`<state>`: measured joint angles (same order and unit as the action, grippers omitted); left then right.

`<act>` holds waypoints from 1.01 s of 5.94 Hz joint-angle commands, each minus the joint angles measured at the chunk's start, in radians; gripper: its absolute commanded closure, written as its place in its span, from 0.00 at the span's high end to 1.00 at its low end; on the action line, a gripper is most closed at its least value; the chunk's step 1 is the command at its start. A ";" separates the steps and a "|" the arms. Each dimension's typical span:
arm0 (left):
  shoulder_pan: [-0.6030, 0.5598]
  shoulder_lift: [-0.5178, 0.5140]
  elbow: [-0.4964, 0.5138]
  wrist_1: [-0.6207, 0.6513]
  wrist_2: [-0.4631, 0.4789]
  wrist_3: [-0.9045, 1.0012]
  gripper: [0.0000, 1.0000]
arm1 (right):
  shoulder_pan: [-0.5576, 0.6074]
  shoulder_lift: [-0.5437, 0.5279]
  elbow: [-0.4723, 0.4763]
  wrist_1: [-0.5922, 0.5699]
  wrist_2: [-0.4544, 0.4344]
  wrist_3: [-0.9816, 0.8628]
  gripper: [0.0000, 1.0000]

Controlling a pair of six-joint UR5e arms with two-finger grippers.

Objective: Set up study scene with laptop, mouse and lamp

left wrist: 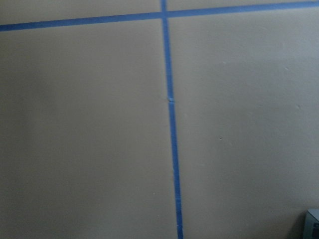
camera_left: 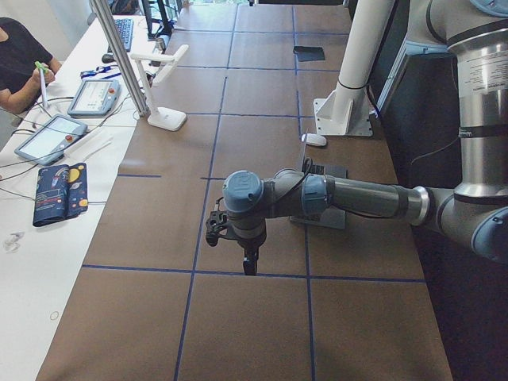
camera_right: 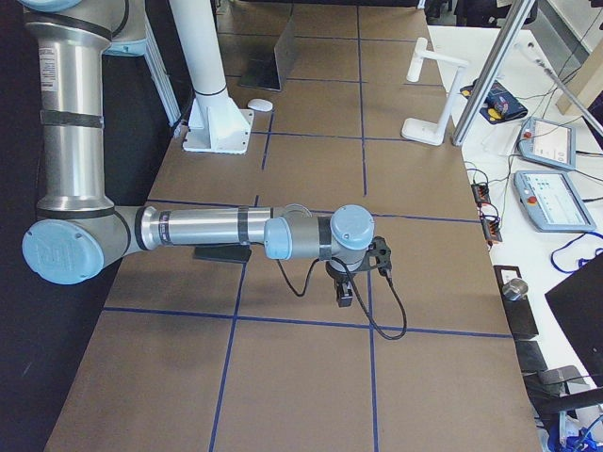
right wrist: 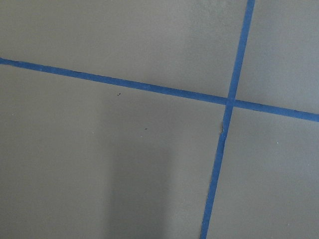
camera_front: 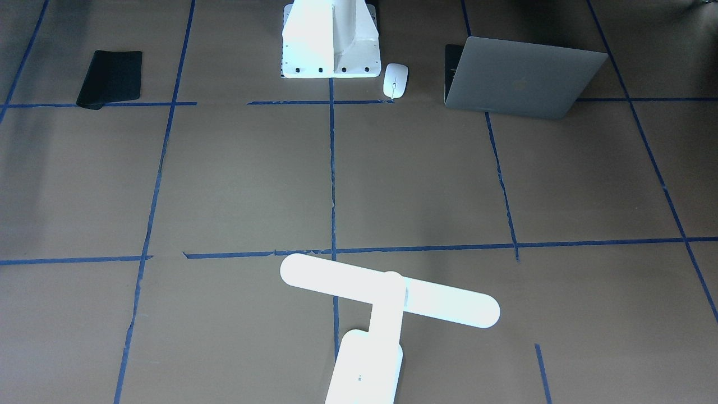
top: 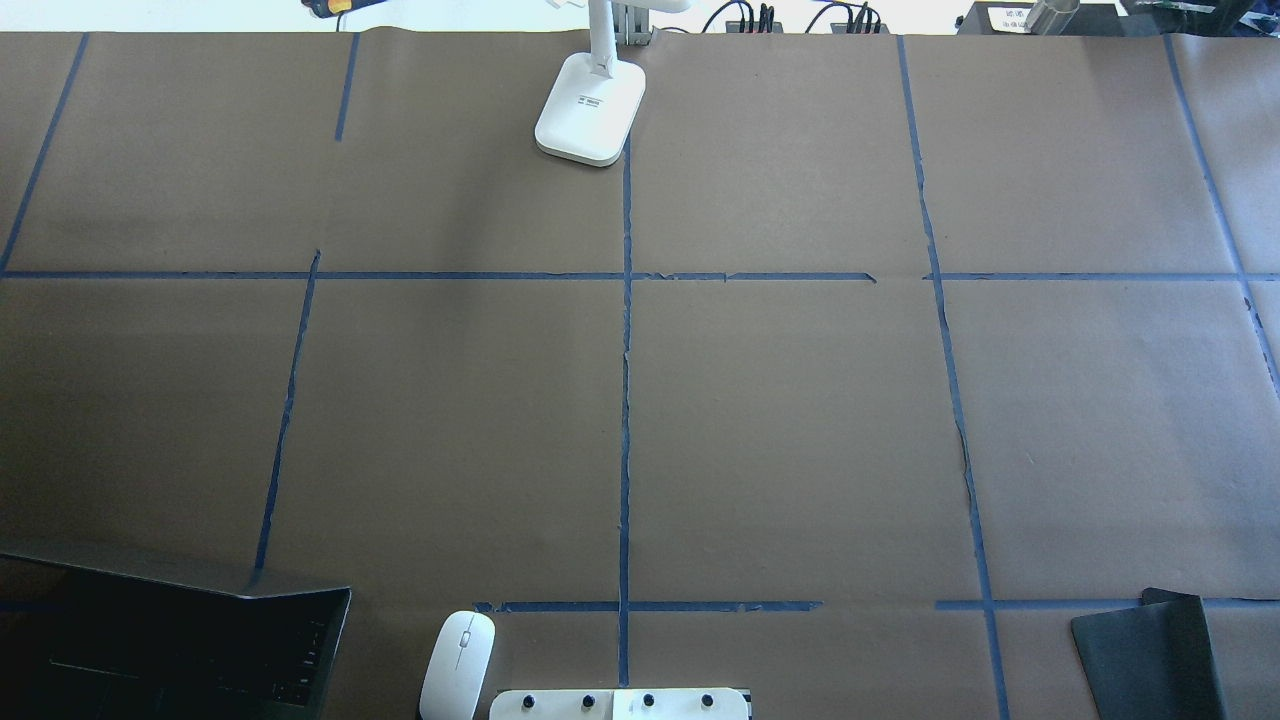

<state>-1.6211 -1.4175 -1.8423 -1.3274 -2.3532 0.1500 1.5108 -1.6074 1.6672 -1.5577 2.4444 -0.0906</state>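
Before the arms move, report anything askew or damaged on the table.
The black rectangular mouse pad lies askew, one corner apparently curled up, far from the small white oval mouse. The blue tape lines are ragged and broken in places.

Only an apple logo (camera_front: 519, 85) shows, on the laptop (camera_front: 538, 67) lid.

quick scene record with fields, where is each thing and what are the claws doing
laptop: open, on the table at the robot's left, near its base
mouse: between the laptop and the white pedestal
lamp: standing at the middle of the far edge
mouse pad: robot's right, nothing on it
left claw: above the table, open or shut unclear
right claw: above the table, open or shut unclear
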 commanded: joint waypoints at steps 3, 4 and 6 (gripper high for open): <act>-0.003 -0.086 0.052 0.005 0.014 -0.004 1.00 | 0.000 -0.008 0.005 0.004 -0.007 -0.006 1.00; -0.002 -0.086 0.052 0.004 0.006 -0.006 1.00 | 0.000 -0.011 0.000 0.004 -0.010 -0.012 1.00; 0.028 -0.089 0.051 -0.004 0.003 -0.004 1.00 | 0.000 -0.009 0.000 0.001 -0.008 -0.012 1.00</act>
<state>-1.6140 -1.5049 -1.7870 -1.3303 -2.3495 0.1440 1.5110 -1.6175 1.6692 -1.5555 2.4351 -0.1029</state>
